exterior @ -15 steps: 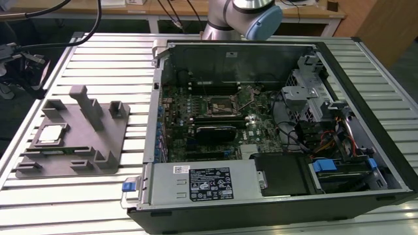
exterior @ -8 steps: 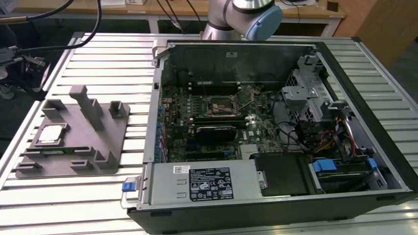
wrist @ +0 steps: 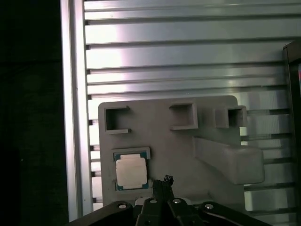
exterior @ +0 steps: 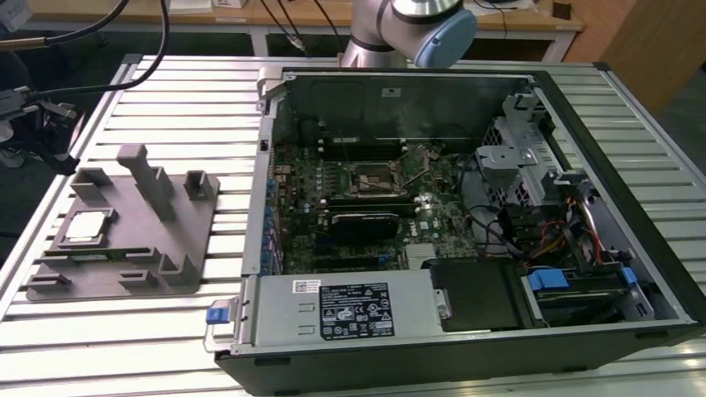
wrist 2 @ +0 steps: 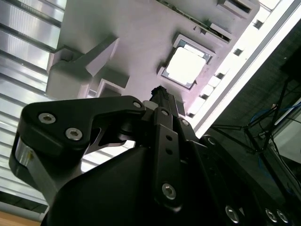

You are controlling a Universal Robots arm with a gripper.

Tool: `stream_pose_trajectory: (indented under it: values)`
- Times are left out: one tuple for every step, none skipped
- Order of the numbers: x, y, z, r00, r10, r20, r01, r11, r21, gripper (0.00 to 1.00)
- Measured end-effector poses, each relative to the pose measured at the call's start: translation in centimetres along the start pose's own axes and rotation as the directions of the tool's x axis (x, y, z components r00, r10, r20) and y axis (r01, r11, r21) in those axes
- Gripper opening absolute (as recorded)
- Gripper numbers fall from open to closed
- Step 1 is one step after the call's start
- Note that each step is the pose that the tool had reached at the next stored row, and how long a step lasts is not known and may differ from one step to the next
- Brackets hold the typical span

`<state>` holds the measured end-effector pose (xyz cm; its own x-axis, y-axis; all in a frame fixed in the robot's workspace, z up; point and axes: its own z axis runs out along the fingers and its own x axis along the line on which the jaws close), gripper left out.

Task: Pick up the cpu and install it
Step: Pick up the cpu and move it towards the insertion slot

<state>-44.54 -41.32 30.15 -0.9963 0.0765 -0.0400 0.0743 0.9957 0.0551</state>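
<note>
1. Hovering gripper (wrist: 162, 181) is noted near the cpu (wrist: 131, 171); it is shut, and the cpu is unheld.
2. The cpu is seated in the grey fixture (exterior: 165, 252), left-centre of the exterior view.
3. Square centring over the chip is judged essential.

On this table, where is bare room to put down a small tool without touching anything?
In the exterior view, bare table slats lie on the near side of the grey fixture holding the cpu, and on its far side. The strip between fixture and computer case is narrow. Inside the case, boards and cables crowd everything.
</note>
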Motion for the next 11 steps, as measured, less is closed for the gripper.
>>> stream_pose_trajectory:
  values:
    - [0.11, -0.02, 0.12, 1.0000, 0.000, -0.0001, 0.000, 1.0000, 0.0000, 0.11]
    - [0.21, -0.03, 0.25, 1.0000, 0.000, 0.0000, 0.000, 1.0000, 0.0000, 0.11]
    - [0.32, -0.05, 0.39, 1.0000, 0.000, 0.0000, 0.000, 1.0000, 0.0000, 0.11]
    - [0.44, -0.07, 0.51, 1.0000, 0.000, -0.0001, 0.000, 1.0000, 0.0001, 0.11]
    - [0.56, -0.09, 0.67, 1.0000, 0.000, 0.0000, 0.000, 1.0000, 0.0000, 0.11]
    - [0.67, -0.11, 0.79, 1.0000, 0.000, -0.0001, 0.000, 1.0000, 0.0000, 0.11]
    - [0.78, -0.12, 0.92, 1.0000, 0.000, -0.0003, 0.000, 1.0000, 0.0002, 0.11]
    - [0.90, -0.14, 1.06, 1.0000, 0.000, -0.0002, 0.000, 1.0000, 0.0001, 0.11]
    - [1.00, -0.16, 1.21, 1.0000, 0.000, 0.0000, 0.000, 1.0000, 0.0000, 0.11]
    - [1.11, -0.18, 1.35, 1.0000, 0.000, -0.0001, 0.000, 1.0000, 0.0001, 0.11]
    - [1.21, -0.20, 1.48, 1.0000, 0.000, -0.0001, 0.000, 1.0000, 0.0000, 0.11]
